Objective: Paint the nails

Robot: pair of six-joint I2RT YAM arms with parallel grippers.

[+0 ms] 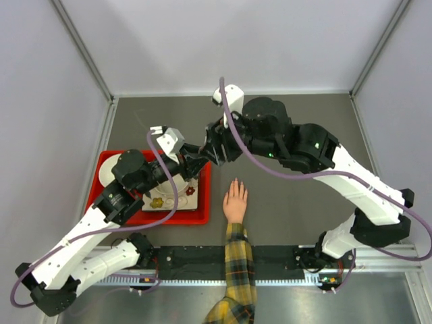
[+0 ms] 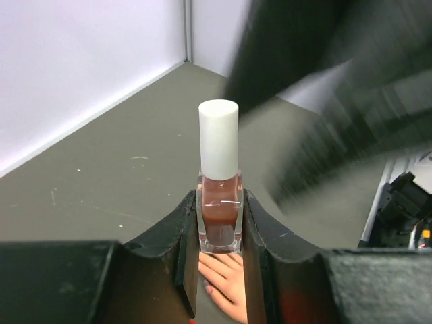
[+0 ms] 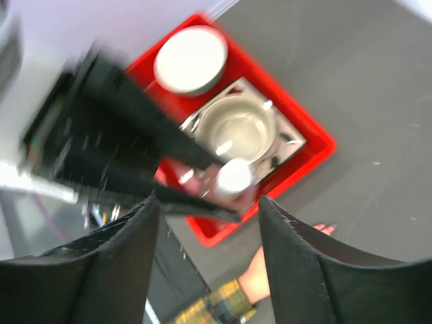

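Left pincer (image 2: 221,202) is clamping polish bottle (image 2: 220,226) upright by its glass body, white cap (image 2: 219,138) on. Right pincer (image 3: 206,209) is hovering spread wide just above the cap, blurred, gripping nothing. Human hand (image 1: 235,201) is lying flat on counter (image 1: 290,135), just beside red tray (image 1: 202,218); nails (image 1: 236,183) are showing too small to judge for paint. Step looks like uncapping. Next move is calling for right closing squarely on cap and twisting, left bracing.
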